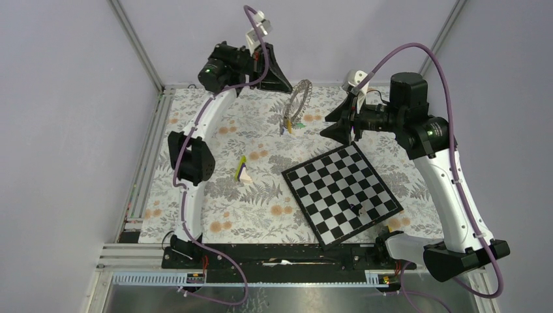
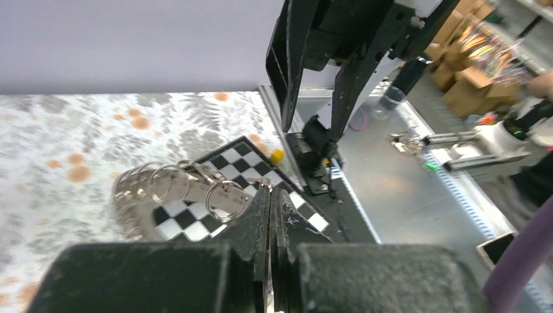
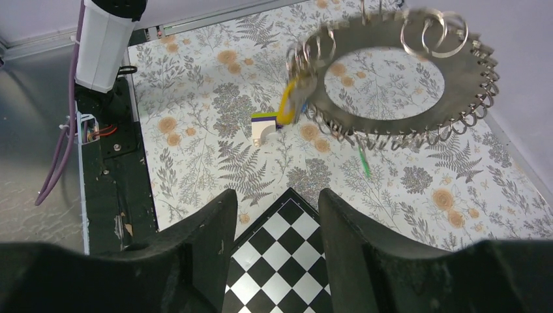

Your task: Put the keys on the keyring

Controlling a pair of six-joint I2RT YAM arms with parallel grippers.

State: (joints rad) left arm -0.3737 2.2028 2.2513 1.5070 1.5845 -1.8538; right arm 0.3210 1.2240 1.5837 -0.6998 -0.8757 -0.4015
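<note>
My left gripper [image 1: 287,86] is shut on the rim of the grey keyring [image 1: 300,98] and holds it tilted above the floral mat. In the left wrist view the jaws [image 2: 270,193] are closed on the ring's edge [image 2: 140,199], which carries several small wire loops. Keys hang from the ring's lower side: a yellow head [image 1: 287,126], a green one [image 1: 299,123] and a bluish one beside them. My right gripper [image 1: 334,124] is open and empty, just right of the ring. Its view shows the ring [image 3: 456,91], a yellow key [image 3: 289,101] and a green key [image 3: 362,160]. A small dark thing [image 1: 357,208] lies on the chessboard; I cannot tell what it is.
The chessboard [image 1: 326,182] lies tilted at centre right, under my right gripper [image 3: 275,199]. A lime-and-white wedge [image 1: 242,171] stands on the mat left of it and also shows in the right wrist view [image 3: 263,126]. A small yellow block [image 2: 277,155] sits by the board's near corner.
</note>
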